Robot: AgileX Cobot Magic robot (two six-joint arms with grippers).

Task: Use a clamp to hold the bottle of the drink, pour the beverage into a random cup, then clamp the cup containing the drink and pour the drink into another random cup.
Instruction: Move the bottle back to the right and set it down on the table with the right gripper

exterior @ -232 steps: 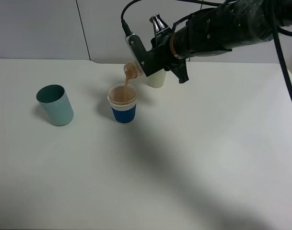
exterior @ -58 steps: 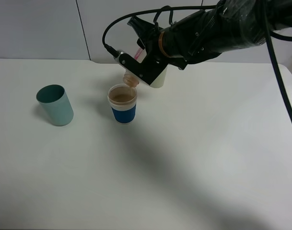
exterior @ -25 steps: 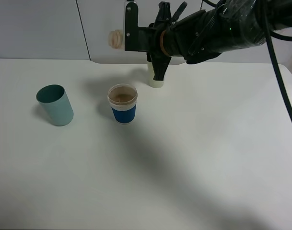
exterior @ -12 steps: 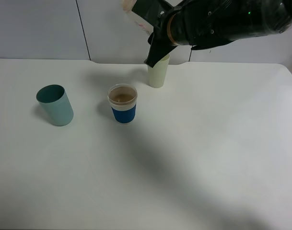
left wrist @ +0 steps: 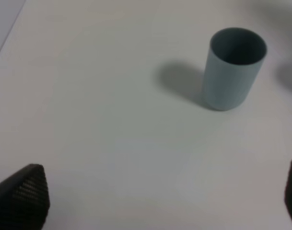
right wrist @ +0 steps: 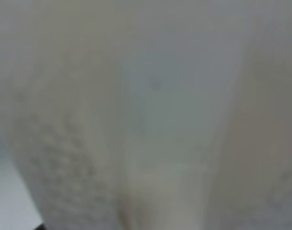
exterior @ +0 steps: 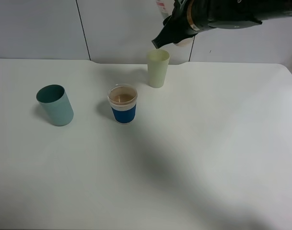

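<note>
White matte tabletop (exterior: 208, 158), pale panelled wall behind. At the top right of the overhead frame my thick black right arm (exterior: 222, 12) hangs high above the slim yellow-green tumbler (exterior: 158, 68). The right gripper (exterior: 169, 15) has its jaws clamped on the bottle (exterior: 161, 5), which shows as a red-and-white sliver at the top edge and a pale end below the gripper. Left of centre stands the blue-banded cup (exterior: 122, 111), with tan drink (exterior: 122, 97) inside. At far left is the teal cup (exterior: 54, 104), with the left gripper (left wrist: 155, 206) near it, jaws wide apart. My right wrist view is a pale blur.
</note>
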